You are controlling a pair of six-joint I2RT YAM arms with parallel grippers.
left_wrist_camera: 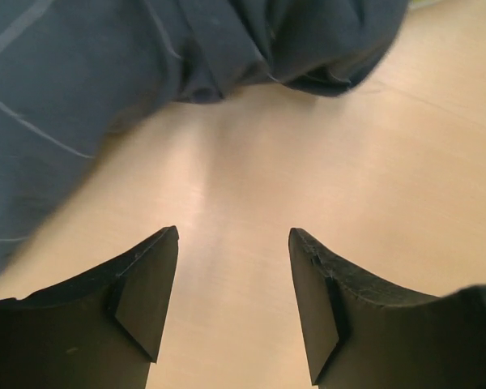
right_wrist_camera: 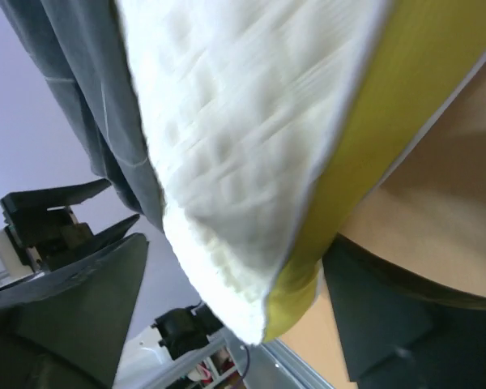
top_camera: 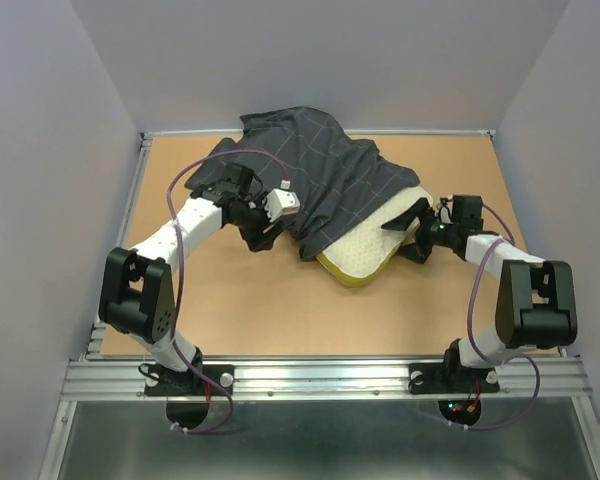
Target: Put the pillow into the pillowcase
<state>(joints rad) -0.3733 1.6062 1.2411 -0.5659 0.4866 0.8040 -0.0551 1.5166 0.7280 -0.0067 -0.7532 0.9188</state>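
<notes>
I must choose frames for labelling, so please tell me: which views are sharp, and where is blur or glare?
Top external: sharp, evenly lit, soft shadows on the table. Left wrist: the pillowcase is blurred, with a pale glare streak on the table. Right wrist: the pillow shows clear quilting, very close to the lens.
</notes>
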